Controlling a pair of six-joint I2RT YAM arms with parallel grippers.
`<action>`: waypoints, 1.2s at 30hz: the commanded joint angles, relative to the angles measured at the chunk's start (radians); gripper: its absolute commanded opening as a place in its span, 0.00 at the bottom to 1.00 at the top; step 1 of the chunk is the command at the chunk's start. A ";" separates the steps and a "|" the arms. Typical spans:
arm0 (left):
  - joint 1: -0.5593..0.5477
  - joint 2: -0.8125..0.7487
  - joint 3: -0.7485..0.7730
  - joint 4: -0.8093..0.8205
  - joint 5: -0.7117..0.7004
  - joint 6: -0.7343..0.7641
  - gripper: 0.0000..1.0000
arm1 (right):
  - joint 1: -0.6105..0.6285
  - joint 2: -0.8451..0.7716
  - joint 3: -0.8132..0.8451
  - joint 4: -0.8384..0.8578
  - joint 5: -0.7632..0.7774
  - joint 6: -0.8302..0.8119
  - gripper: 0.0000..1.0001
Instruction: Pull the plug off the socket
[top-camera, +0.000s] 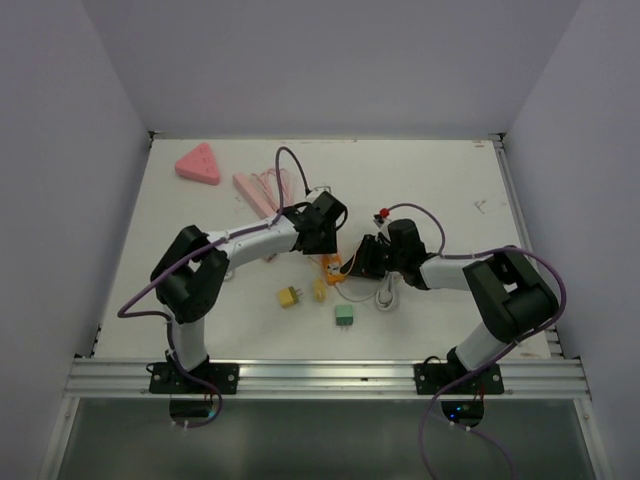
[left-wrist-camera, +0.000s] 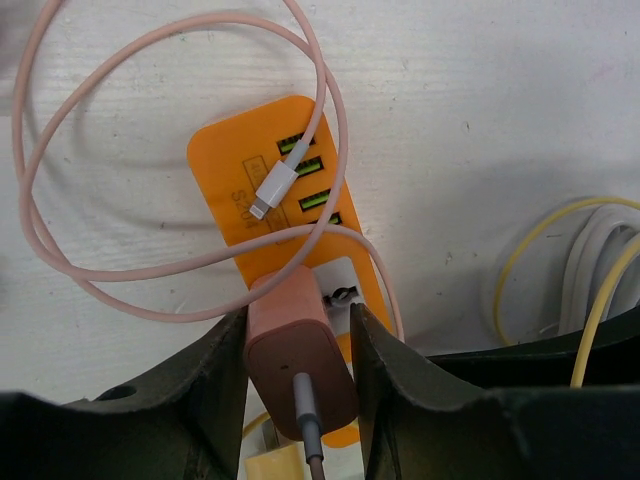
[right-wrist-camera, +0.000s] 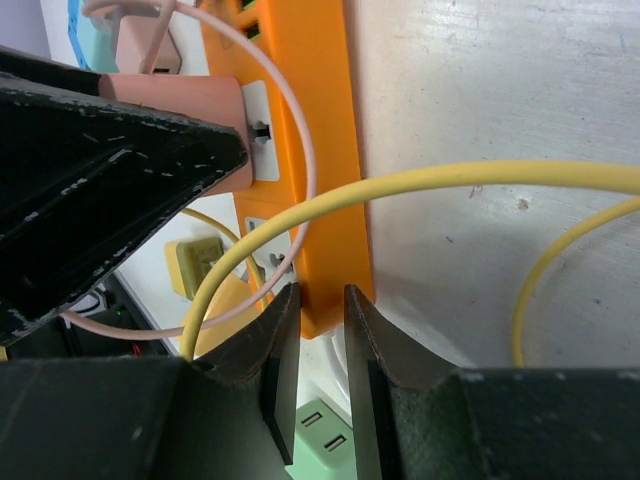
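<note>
Closest in, the left gripper (left-wrist-camera: 300, 318) is clamped on the pink plug (left-wrist-camera: 298, 360), one dark finger tight against each side. That plug sits at the white socket face of the orange power strip (left-wrist-camera: 218, 160). Its pink cable (left-wrist-camera: 25, 200) loops out toward 10 o'clock, and the white connector (left-wrist-camera: 272, 190) lies loose on the strip. Over to the right gripper (right-wrist-camera: 318, 300): jaws narrow, not yet gripping, at the strip's end edge, with a yellow cable (right-wrist-camera: 480, 180) crossing above. Out on the table (top-camera: 450, 180), a green adapter (top-camera: 344, 314) lies at the strip's 5 o'clock and a yellow adapter (top-camera: 290, 296) at 8. A pink wedge (top-camera: 198, 164) lies far off at 10.
</note>
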 joint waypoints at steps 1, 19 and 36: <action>0.018 -0.059 0.121 -0.021 0.049 0.015 0.00 | -0.002 0.044 -0.029 -0.244 0.248 -0.046 0.25; 0.037 -0.042 0.180 -0.063 0.029 0.030 0.00 | 0.000 0.003 -0.050 -0.242 0.286 -0.020 0.26; 0.033 -0.145 -0.041 0.125 0.140 0.093 0.00 | -0.011 -0.081 -0.040 0.070 0.068 0.038 0.52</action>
